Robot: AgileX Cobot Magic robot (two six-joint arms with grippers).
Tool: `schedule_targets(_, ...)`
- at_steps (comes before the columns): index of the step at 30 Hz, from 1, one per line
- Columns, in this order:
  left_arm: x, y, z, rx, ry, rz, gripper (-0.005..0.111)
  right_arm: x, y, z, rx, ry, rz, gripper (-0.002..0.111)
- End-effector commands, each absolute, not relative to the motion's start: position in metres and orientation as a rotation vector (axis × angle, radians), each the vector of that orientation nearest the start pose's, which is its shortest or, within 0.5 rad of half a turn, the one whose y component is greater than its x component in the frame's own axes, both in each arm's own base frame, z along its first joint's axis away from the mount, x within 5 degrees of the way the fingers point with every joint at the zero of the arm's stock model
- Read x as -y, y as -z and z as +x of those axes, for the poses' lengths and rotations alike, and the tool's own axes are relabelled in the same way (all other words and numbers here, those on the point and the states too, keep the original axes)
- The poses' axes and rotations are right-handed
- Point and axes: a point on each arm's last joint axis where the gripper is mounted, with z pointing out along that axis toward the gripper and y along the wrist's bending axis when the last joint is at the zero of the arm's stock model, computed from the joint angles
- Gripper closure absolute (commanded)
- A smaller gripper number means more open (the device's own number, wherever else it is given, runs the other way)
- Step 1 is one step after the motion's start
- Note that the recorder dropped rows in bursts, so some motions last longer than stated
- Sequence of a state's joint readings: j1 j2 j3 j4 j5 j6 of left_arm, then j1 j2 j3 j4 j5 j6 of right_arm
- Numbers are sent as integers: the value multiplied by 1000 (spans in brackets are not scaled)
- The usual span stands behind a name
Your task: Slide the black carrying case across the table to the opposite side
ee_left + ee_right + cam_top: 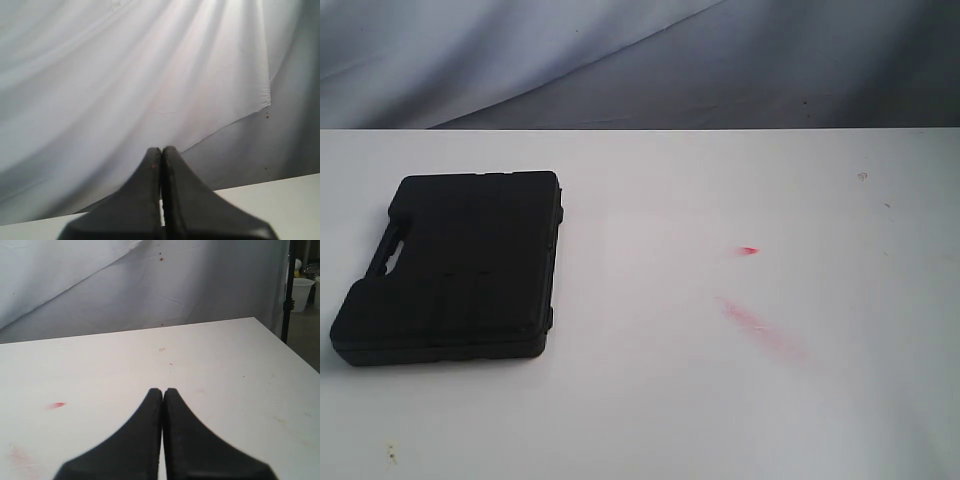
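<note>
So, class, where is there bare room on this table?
The table is bare from the case rightward to its edge, bar red smears mid-right, and along the near strip. Only the left, where the case lies, is taken.

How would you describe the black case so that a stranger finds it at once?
Start from the wide white table that fills the exterior view below a grey cloth backdrop. On its left part the case lies flat, handle slot at its left edge. It is the only black object there; only faint red smears lie further right.
</note>
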State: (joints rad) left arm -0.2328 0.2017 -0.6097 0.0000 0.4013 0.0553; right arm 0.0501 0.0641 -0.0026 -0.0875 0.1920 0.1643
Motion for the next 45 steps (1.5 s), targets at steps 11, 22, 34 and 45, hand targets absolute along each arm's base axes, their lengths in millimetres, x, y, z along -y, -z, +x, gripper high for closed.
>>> schedule_targets(11, 8, -280, 31, -1587, 208, 177, 107, -2, -192, 61, -1741, -86, 40, 108)
schedule_targets(22, 12, -229, 51, -1493, 191, 178, 107, -2, -192, 61, -1741, -86, 40, 108)
schedule_targets(34, 13, -208, 55, -1525, 109, 254, 107, -2, -192, 61, -1741, -86, 40, 108)
schedule_targets(45, 6, -200, 56, -1621, 28, 156, 107, -2, -192, 61, -1741, -86, 40, 108)
